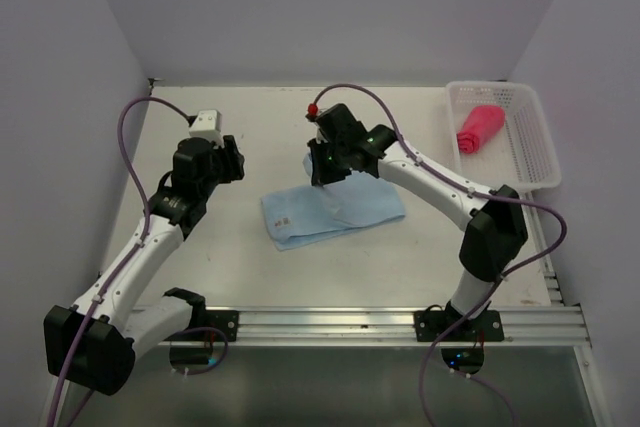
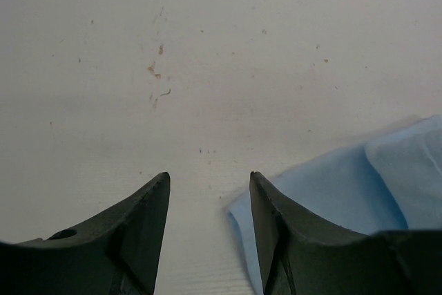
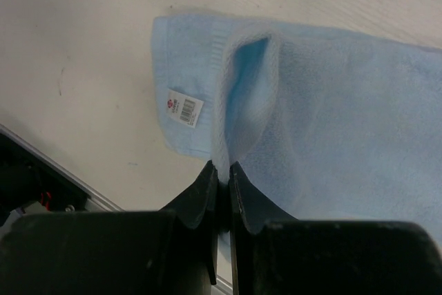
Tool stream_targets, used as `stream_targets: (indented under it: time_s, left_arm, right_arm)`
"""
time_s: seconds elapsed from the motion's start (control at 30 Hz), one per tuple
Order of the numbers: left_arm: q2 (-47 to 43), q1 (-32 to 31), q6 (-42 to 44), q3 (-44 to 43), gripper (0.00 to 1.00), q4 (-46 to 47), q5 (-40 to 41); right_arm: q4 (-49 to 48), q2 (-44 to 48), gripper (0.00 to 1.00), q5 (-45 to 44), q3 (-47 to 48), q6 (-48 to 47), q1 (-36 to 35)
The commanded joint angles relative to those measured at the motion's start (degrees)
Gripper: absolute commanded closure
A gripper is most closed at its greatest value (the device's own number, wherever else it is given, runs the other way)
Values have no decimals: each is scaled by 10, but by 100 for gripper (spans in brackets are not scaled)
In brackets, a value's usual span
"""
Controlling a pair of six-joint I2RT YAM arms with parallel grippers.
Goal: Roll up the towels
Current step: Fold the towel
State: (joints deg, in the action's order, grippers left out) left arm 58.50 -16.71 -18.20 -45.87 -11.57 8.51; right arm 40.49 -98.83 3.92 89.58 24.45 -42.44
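A light blue towel (image 1: 330, 212) lies folded flat at the table's middle, its white label (image 3: 185, 107) near one corner. My right gripper (image 1: 322, 177) (image 3: 222, 166) is shut on a raised fold of the towel's (image 3: 345, 115) upper layer, which is lifted into a small ridge. My left gripper (image 1: 237, 163) (image 2: 209, 177) hovers open just left of the towel, with only bare table between its fingers. The blue towel's corner (image 2: 345, 191) lies beside and under its right finger. The red-pink towel (image 1: 480, 127) sits rolled inside the white basket (image 1: 535, 137).
The white mesh basket stands at the back right corner. Grey walls close in the table on the left, back and right. A metal rail (image 1: 400, 322) with both arm bases runs along the near edge.
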Motion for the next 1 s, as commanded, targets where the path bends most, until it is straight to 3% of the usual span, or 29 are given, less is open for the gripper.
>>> stream_targets:
  time_s: [0.0, 0.53, 0.97]
  left_arm:
    - [-10, 4, 11, 3, 46, 18, -1]
    - [-18, 4, 8, 5, 45, 18, -2]
    - [-20, 4, 7, 4, 45, 18, -3]
  right_arm:
    - [-21, -43, 100, 18, 39, 30, -18]
    - [-83, -146, 100, 62, 69, 86, -54]
    - [-78, -191, 100, 58, 111, 97, -78]
